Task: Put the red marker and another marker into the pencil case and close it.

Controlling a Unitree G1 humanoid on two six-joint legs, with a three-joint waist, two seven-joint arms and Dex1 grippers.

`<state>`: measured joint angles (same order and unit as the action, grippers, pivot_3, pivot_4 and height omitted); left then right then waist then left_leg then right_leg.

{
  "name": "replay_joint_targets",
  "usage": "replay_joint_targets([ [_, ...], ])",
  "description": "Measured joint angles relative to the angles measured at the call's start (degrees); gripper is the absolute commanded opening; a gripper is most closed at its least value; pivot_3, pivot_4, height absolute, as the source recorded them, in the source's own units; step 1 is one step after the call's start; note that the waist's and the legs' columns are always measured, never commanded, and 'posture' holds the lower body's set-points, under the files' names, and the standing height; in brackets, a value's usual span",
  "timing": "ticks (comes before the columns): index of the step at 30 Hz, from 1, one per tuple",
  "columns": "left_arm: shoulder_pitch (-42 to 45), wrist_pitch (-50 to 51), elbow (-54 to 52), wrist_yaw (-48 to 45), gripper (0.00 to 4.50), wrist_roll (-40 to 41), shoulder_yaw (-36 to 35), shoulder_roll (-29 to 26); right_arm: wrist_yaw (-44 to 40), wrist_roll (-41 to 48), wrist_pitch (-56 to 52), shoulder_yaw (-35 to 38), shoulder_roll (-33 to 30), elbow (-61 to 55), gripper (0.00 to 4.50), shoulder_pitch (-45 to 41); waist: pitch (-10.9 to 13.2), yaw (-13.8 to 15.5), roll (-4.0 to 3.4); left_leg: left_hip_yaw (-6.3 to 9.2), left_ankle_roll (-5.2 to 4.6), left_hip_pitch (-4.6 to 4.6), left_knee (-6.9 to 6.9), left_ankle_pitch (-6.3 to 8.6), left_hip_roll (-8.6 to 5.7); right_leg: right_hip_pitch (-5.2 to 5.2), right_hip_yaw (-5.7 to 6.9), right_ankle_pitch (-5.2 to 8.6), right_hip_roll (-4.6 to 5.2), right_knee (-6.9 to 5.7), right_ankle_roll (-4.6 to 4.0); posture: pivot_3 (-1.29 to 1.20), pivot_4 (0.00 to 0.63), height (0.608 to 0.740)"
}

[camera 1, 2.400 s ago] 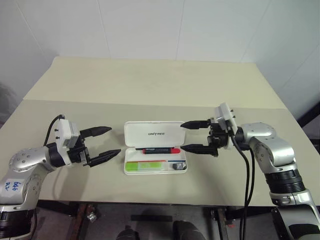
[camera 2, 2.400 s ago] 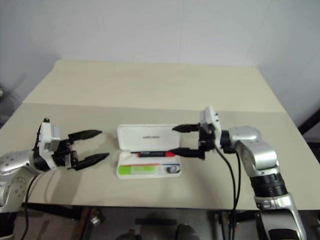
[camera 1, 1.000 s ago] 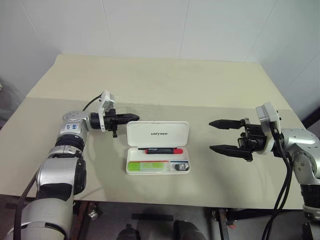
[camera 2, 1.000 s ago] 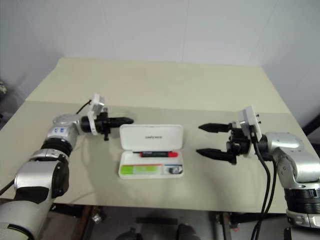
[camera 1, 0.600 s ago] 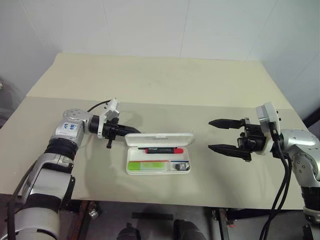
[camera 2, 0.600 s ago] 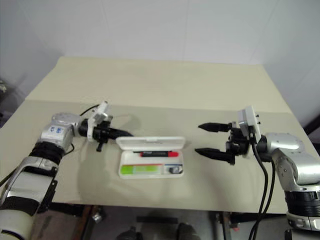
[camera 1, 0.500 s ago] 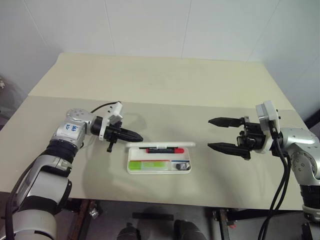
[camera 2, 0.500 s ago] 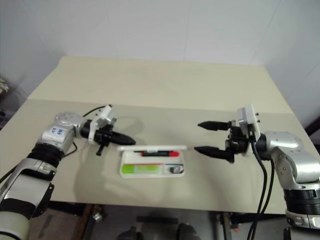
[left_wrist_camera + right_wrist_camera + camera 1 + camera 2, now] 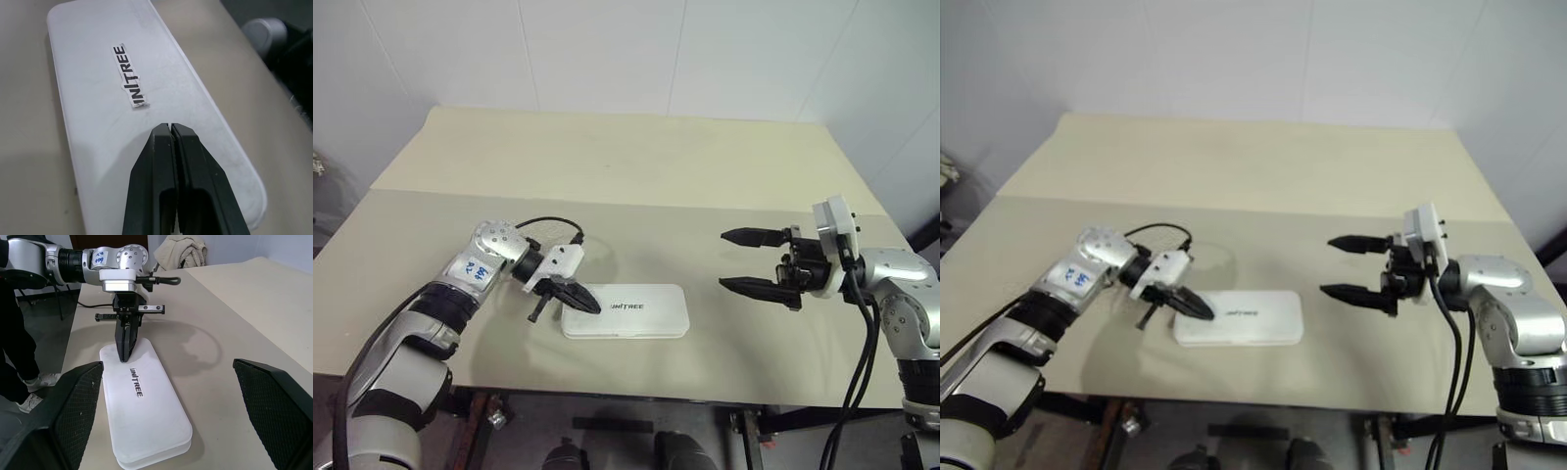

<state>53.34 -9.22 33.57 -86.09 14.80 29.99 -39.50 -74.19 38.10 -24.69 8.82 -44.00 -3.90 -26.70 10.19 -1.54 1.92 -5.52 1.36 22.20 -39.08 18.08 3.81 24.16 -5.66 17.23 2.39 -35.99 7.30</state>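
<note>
The pencil case [image 9: 625, 311] lies flat and shut on the beige counter [image 9: 636, 186], near its front edge, with the dark "UNITREE" lettering [image 9: 131, 74] facing up on the white lid. The markers are not to be seen, the lid covering the tray. The left gripper [image 9: 584, 303] points down and across at the case's left end, its two black fingers [image 9: 171, 186] pressed together with nothing between them; their tips rest on or just over the lid, beside the lettering, and contact cannot be told for sure. The right gripper [image 9: 737, 259] hangs above the counter well to the right of the case, pointing toward it, its jaws spread wide and empty, one finger above the other. In the right wrist view a person's dark trouser leg and pale shoe [image 9: 34, 382] stand on the floor beyond the counter's edge.
</note>
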Motion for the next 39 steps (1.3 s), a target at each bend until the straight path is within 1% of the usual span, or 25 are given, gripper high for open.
replay_joint_targets([
  [2,1.03,-4.24,2.68,0.01,0.04,-1.77,-0.05,0.71,-0.02,-0.49,0.33,-0.34,0.53,0.37,4.50,-0.41,-0.01,-0.06,0.01,0.02,-0.02,-0.20,-0.02,-0.01,0.00,-0.23,0.00,-0.03,0.00,0.04,0.04,0.00,0.150,0.740],
  [4,2.31,-7.72,5.65,0.01,0.04,-3.72,-0.17,1.07,-0.03,-1.09,1.02,-1.40,1.36,1.48,4.50,-1.46,-0.01,-0.14,0.01,0.01,-0.06,-0.66,0.00,-0.01,0.00,-0.71,-0.03,-0.02,0.00,0.13,-0.01,0.00,0.150,0.740],
  [6,2.62,-9.83,7.30,0.02,0.04,-4.63,-0.53,1.51,-0.06,-1.45,1.32,-1.79,1.79,2.15,4.50,-1.83,-0.01,-0.30,0.00,-0.04,-0.10,-0.96,0.03,0.02,-0.01,-0.97,-0.10,0.13,0.02,0.14,-0.30,0.00,0.150,0.740],
  [8,2.51,-11.56,8.33,0.07,0.04,-5.30,-1.87,2.22,-0.16,-1.89,2.17,-2.04,2.10,2.89,4.50,-2.34,-0.01,-0.34,0.00,-0.04,-0.11,-0.99,0.03,0.02,0.00,-1.01,-0.10,0.10,0.03,0.13,-0.36,0.00,0.150,0.740],
  [11,1.73,-11.55,9.45,0.17,0.04,-5.39,-4.64,3.48,-0.33,-2.69,2.69,-2.25,2.68,4.15,4.50,-3.52,-0.01,-0.27,0.00,-0.03,-0.12,-0.98,0.02,0.01,0.00,-0.99,-0.10,0.04,0.03,0.09,-0.32,0.00,0.150,0.740],
  [13,-0.25,-9.43,8.30,0.67,0.04,-4.50,-7.56,3.90,-0.47,-2.93,3.35,-2.34,3.02,4.51,4.50,-3.82,-0.01,-0.26,0.00,-0.02,-0.13,-0.93,0.05,0.01,0.00,-0.93,-0.09,-0.11,0.03,0.06,-0.05,0.00,0.150,0.740],
  [15,-4.32,-4.42,5.01,2.51,0.04,-2.09,-11.33,4.33,-0.54,-3.14,3.48,-2.44,3.19,4.77,4.50,-3.94,-0.01,-0.23,-0.01,-0.03,-0.15,-0.70,0.09,0.03,0.01,-0.68,-0.08,-0.13,0.04,0.01,-0.01,0.00,0.150,0.740],
  [17,-7.88,0.84,0.92,4.02,0.04,0.15,-13.97,4.64,-0.58,-3.60,3.51,-2.66,3.31,5.69,4.50,-4.14,0.00,-0.23,-0.01,0.02,-0.15,-0.36,0.07,0.03,0.08,-0.37,0.02,-0.14,0.02,-0.07,0.01,0.00,0.150,0.740],
  [20,-12.12,5.35,-6.88,6.47,0.04,2.46,-18.67,3.92,-1.06,-4.11,3.63,-3.10,3.40,6.69,4.50,-4.60,0.01,-0.19,-0.02,0.03,-0.10,0.09,0.05,0.00,0.12,0.01,0.07,-0.14,0.02,-0.11,0.03,0.00,0.150,0.740],
  [22,-15.56,9.06,-12.44,9.86,0.04,4.36,-22.67,3.00,-1.74,-4.23,3.63,-3.70,3.37,7.07,4.50,-5.02,0.01,-0.23,-0.02,-0.02,0.00,0.18,0.06,-0.05,0.14,0.16,0.07,-0.15,0.05,-0.11,0.03,0.00,0.150,0.740],
  [25,-18.55,14.53,-17.96,13.30,0.69,7.42,-27.24,2.36,-2.47,-4.90,3.74,-3.99,3.31,8.59,4.50,-5.85,0.02,-0.19,-0.04,-0.15,-0.03,0.21,0.04,-0.04,0.10,0.18,0.09,-0.15,0.10,-0.08,0.03,0.00,0.150,0.740],
  [27,-20.69,19.01,-21.70,14.81,1.30,10.39,-30.33,1.50,-2.78,-5.39,4.21,-4.15,3.33,9.65,4.50,-6.67,0.02,-0.19,-0.04,-0.17,-0.15,0.21,0.03,0.03,0.08,0.18,0.08,-0.16,0.10,-0.08,0.05,0.00,0.150,0.740],
  [29,-23.00,22.75,-24.56,15.72,2.02,13.06,-33.74,0.03,-3.21,-5.74,4.67,-4.14,3.29,11.16,4.50,-7.61,0.02,-0.23,-0.04,-0.18,-0.16,0.17,0.03,0.04,0.08,0.18,0.07,-0.15,0.09,0.01,0.05,0.00,0.150,0.740],
  [32,-26.25,25.95,-28.32,15.79,3.00,14.88,-35.90,-1.71,-3.99,-6.48,5.24,-4.48,3.36,13.01,4.50,-9.24,0.04,-0.26,-0.07,-0.19,-0.14,0.12,0.03,0.02,0.08,0.18,0.07,-0.15,0.07,0.01,0.03,0.00,0.150,0.740],
  [34,-27.30,26.82,-29.24,15.37,3.63,15.37,-36.63,-2.17,-4.49,-6.86,6.05,-4.58,3.39,14.52,4.50,-10.41,0.05,-0.26,-0.09,-0.20,-0.09,0.11,0.03,0.00,0.08,0.18,0.07,-0.15,0.07,0.00,0.03,0.00,0.150,0.740],
  [36,-28.00,26.89,-30.53,14.73,4.36,15.76,-37.30,-2.84,-5.37,-7.75,7.09,-5.17,3.79,16.66,4.50,-12.28,0.05,-0.23,-0.09,-0.19,-0.06,0.11,0.03,-0.02,0.08,0.18,0.07,-0.15,0.06,0.00,0.03,0.00,0.150,0.740],
  [37,-28.65,26.82,-31.07,13.82,4.48,16.19,-37.91,-3.75,-5.75,-7.96,7.41,-5.70,3.99,17.53,4.50,-13.13,0.05,-0.28,-0.09,-0.20,-0.06,0.11,0.03,-0.02,0.08,0.18,0.07,-0.15,0.06,0.01,0.03,0.00,0.150,0.740],
  [39,-30.18,26.51,-31.21,11.35,4.48,16.79,-39.34,-6.05,-6.74,-8.62,8.40,-6.25,4.14,19.51,4.50,-14.23,0.06,-0.48,-0.11,-0.22,-0.05,0.10,0.07,-0.02,0.08,0.21,0.07,-0.13,0.05,0.02,0.00,0.00,0.150,0.740],
])
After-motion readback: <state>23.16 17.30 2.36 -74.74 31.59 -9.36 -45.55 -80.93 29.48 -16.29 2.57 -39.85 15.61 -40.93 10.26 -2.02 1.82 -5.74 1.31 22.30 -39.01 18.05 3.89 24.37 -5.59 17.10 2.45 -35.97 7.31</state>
